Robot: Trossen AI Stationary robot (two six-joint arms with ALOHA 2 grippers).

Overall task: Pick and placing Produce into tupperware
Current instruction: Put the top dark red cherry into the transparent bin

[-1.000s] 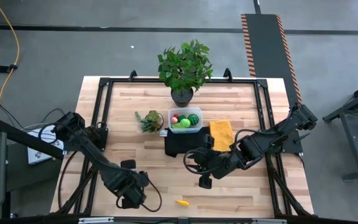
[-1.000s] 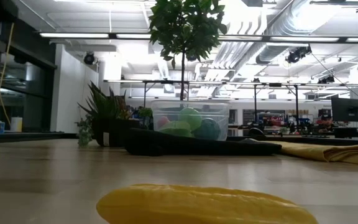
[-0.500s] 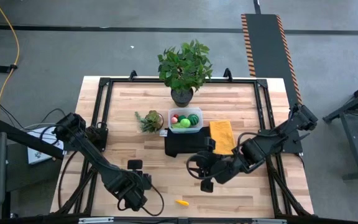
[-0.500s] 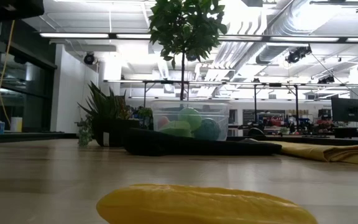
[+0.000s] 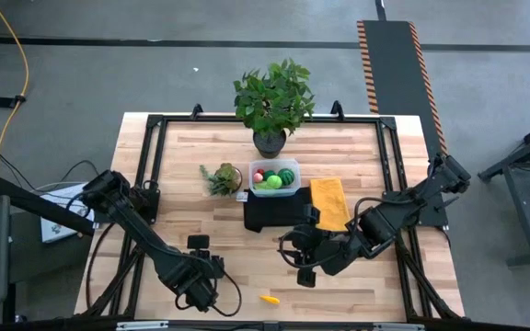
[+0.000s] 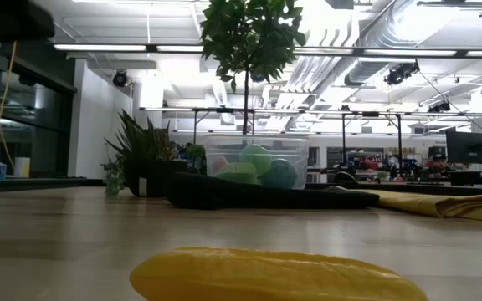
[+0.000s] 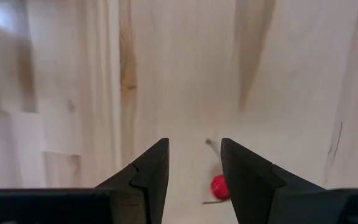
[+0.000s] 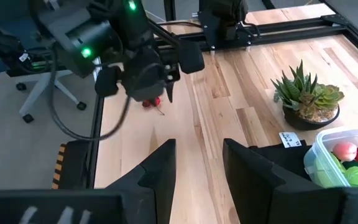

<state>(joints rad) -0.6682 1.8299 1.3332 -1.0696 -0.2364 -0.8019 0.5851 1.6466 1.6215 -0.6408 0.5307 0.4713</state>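
Observation:
My left gripper (image 7: 194,152) is open and points down at the table near its near-left part (image 5: 197,243). A red cherry (image 7: 219,186) with a thin stem lies on the wood just below and between its fingers, close to one of them; the right wrist view shows the cherry (image 8: 152,101) under that gripper (image 8: 160,87). My right gripper (image 8: 199,152) is open and empty, hovering near the table's middle (image 5: 304,273). The clear tupperware (image 5: 275,177) rests on a black cloth (image 5: 267,214) and holds green balls and red pieces (image 8: 347,152). A yellow piece (image 5: 270,299) lies by the near edge.
A small spiky plant in a pot (image 5: 222,177) stands left of the tupperware, and a big leafy potted plant (image 5: 273,99) stands behind it. A yellow cloth (image 5: 328,200) lies right of the black cloth. Bare wood stretches between the two grippers.
My left arm has crept a little toward the table's far edge, over the cherry. My right gripper has drifted slightly toward the near edge. Nothing on the table has moved.

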